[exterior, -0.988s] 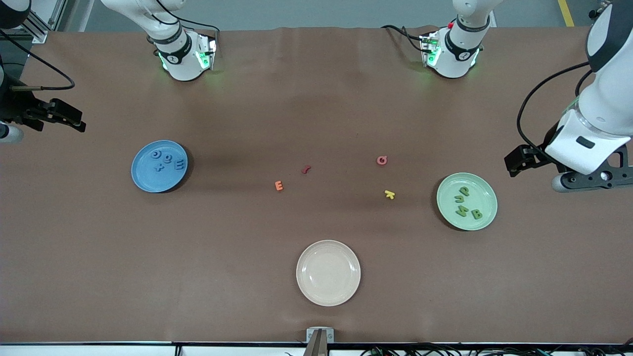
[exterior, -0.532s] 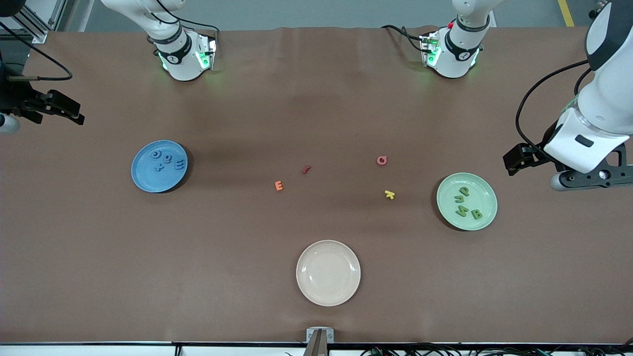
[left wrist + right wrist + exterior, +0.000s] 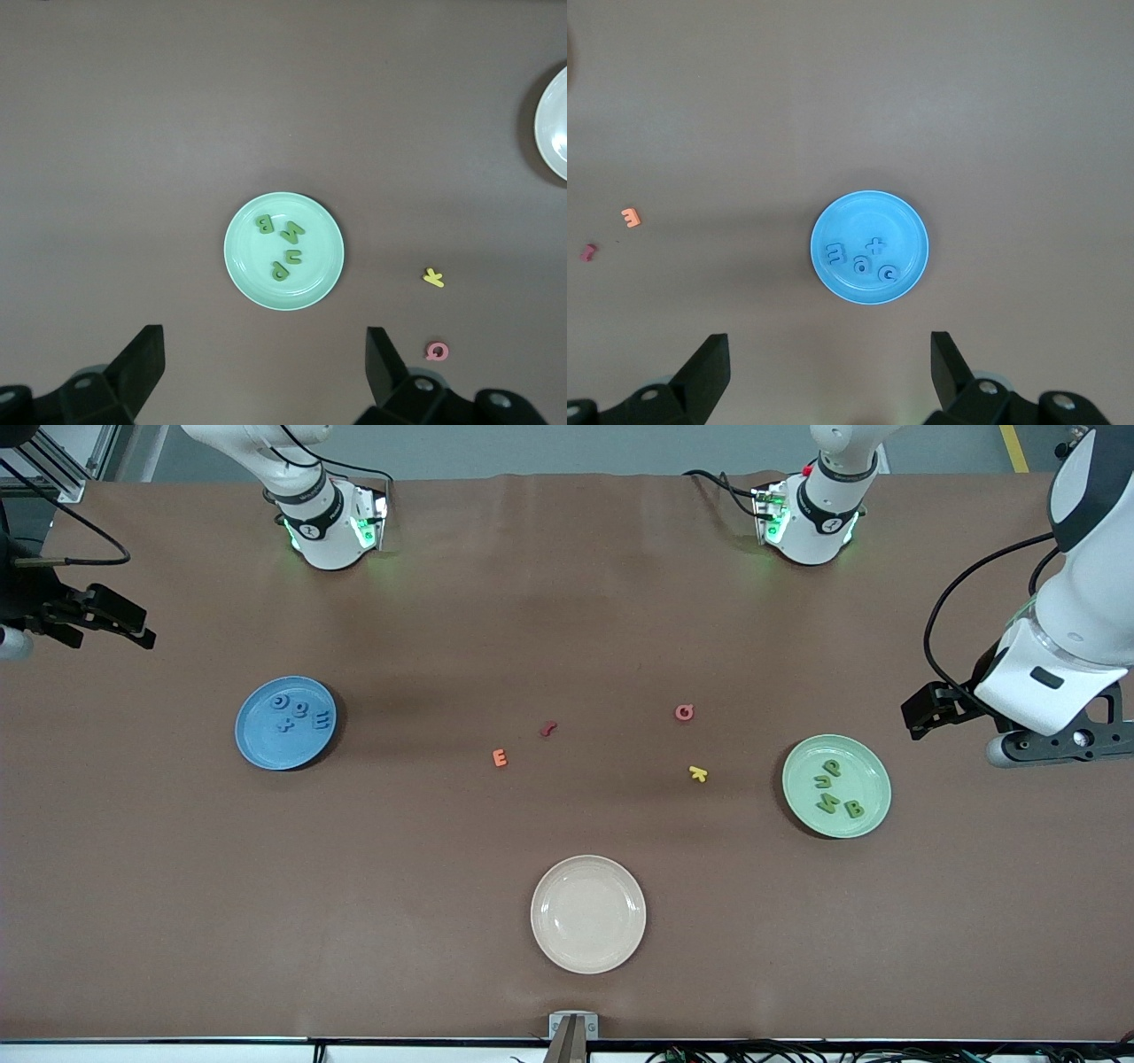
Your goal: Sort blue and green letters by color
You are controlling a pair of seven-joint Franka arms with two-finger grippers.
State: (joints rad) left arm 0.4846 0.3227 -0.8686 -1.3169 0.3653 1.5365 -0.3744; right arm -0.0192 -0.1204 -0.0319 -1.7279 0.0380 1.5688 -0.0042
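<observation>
Green letters (image 3: 833, 788) and blue letters (image 3: 299, 713) lie on plates, apart from the empty, wide-open left gripper (image 3: 926, 713) and right gripper (image 3: 124, 629).

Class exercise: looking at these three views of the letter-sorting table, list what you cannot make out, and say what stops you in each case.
- Front view: right gripper is cut off by the picture's edge, so little of it shows.
- Front view: the dark red piece is too small to read as a letter.
- Left wrist view: the cream plate is cut by the edge.
- Right wrist view: the blue letters on the blue plate are too small to read surely.
</observation>
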